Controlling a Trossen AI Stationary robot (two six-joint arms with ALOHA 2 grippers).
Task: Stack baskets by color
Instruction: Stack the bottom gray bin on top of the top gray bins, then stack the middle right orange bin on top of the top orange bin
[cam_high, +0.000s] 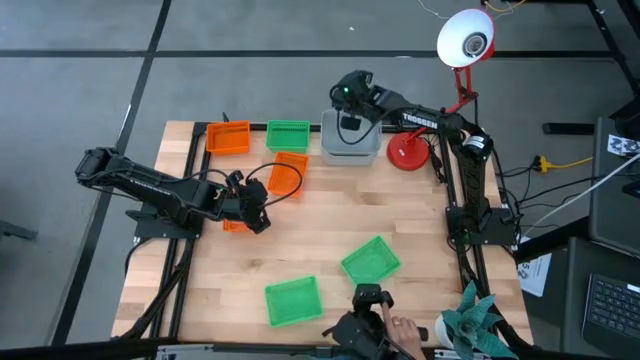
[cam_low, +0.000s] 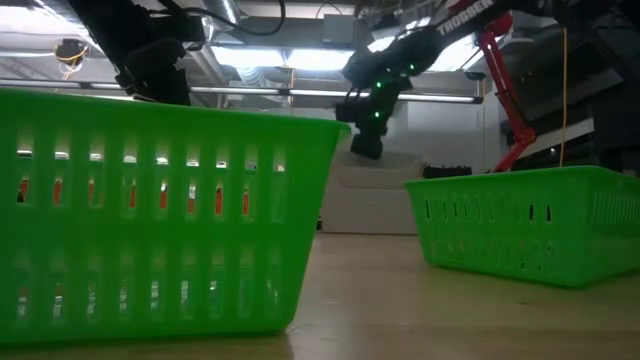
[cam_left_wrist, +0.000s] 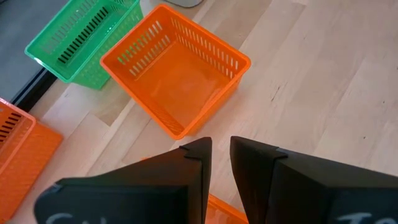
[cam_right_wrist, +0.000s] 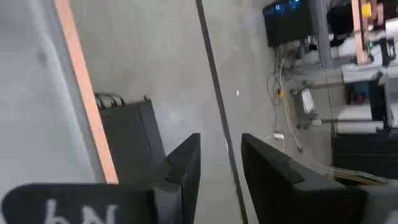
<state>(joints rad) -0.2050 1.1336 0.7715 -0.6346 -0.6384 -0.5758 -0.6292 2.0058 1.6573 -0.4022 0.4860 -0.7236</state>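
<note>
Two orange baskets (cam_high: 228, 137) (cam_high: 287, 172) and a green basket (cam_high: 288, 133) sit at the table's far left. Grey-white baskets (cam_high: 350, 145) stand nested at the far middle. Two more green baskets (cam_high: 292, 300) (cam_high: 370, 260) lie toward the near edge. My left gripper (cam_left_wrist: 219, 146) hovers left of centre, slightly open above a third orange basket (cam_high: 235, 225) that is mostly hidden beneath it. My right gripper (cam_right_wrist: 221, 146) hangs open just above the grey-white baskets (cam_low: 370, 190), nothing between its fingers. My left gripper has nothing between its two fingers, which slant down toward the table's far right. The gripper's body hides much of the basket beneath. The basket rests on the table.
A desk lamp with a red base (cam_high: 408, 152) and white head (cam_high: 465, 40) stands right of the grey-white baskets. At the near edge a person's hand (cam_high: 405, 330) rests by a black device (cam_high: 365, 300). Bare wood lies in the table's middle.
</note>
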